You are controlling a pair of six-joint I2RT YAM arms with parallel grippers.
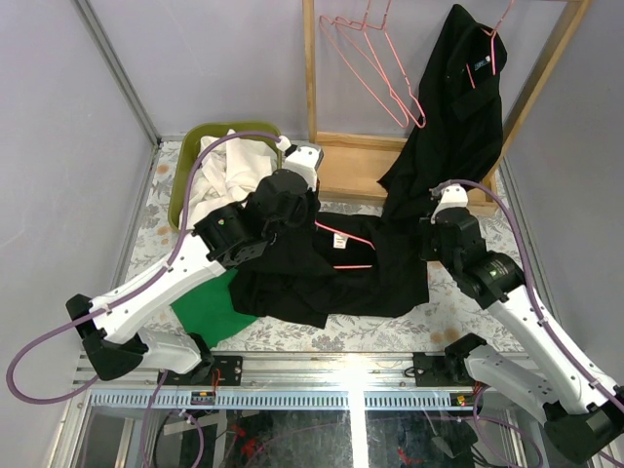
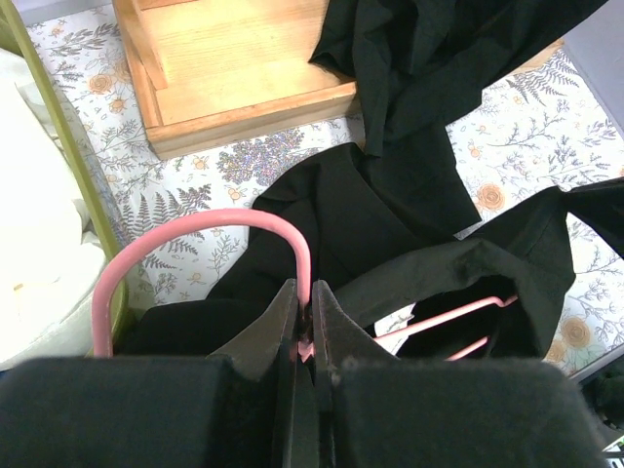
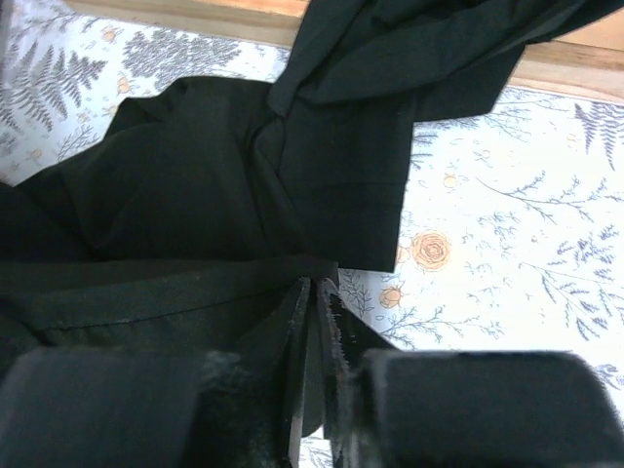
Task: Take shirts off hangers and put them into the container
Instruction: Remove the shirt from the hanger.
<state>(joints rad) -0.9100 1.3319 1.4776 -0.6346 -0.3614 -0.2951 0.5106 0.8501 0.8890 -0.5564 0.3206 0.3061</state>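
A black shirt (image 1: 375, 268) lies spread on the table with a pink hanger (image 1: 348, 244) still inside it. My left gripper (image 2: 304, 312) is shut on that hanger's hook (image 2: 195, 229), just above the collar. My right gripper (image 3: 317, 288) has its jaws pinched on the shirt's (image 3: 175, 175) hem at the right side. A second black shirt (image 1: 458, 107) hangs from a pink hanger (image 1: 494, 49) on the rack, and its tail reaches the table. The olive-green container (image 1: 193, 161) at the far left holds a white shirt (image 1: 234, 171).
Two empty pink hangers (image 1: 375, 63) hang from the wooden rack, whose base (image 1: 351, 166) stands right behind the spread shirt. A flat green cloth (image 1: 210, 307) lies under my left arm. The container's wall (image 2: 73, 166) is close to the left of my left gripper.
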